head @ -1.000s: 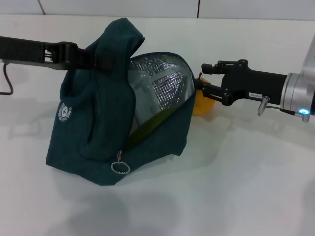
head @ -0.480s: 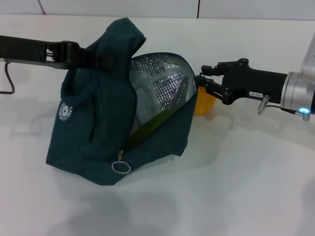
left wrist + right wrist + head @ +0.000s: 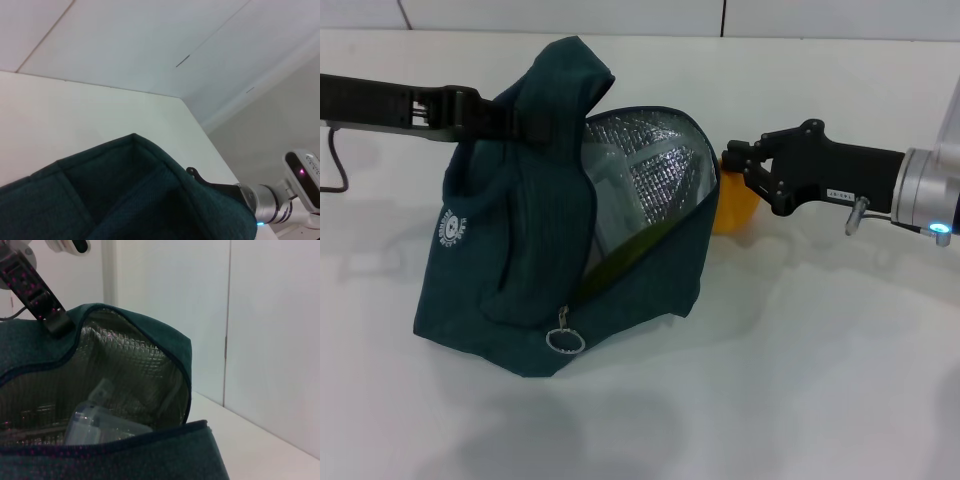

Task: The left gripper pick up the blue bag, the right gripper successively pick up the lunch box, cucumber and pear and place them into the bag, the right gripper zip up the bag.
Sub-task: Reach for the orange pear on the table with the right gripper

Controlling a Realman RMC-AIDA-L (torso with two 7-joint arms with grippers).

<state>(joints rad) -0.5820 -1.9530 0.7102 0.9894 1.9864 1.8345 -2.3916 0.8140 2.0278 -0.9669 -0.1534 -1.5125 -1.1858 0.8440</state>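
The blue bag (image 3: 530, 260) stands on the white table (image 3: 820, 380), lifted at its top by my left gripper (image 3: 508, 118), which is shut on the fabric. Its mouth faces right and shows the silver lining (image 3: 665, 170). The clear lunch box (image 3: 610, 180) lies inside and also shows in the right wrist view (image 3: 100, 422). The orange-yellow pear (image 3: 732, 210) sits just outside the bag's right rim, partly hidden by it. My right gripper (image 3: 732, 162) is closing over the pear's top. I cannot make out the cucumber.
The ring zip pull (image 3: 565, 340) hangs at the bag's lower front. A round white logo (image 3: 450, 228) marks its left side. A dark cable (image 3: 335, 160) loops at the far left. The table's back edge meets a white wall (image 3: 620, 15).
The right gripper's fingers, spread a second ago, have drawn together over the top of the pear. The bag and left arm have hardly moved.
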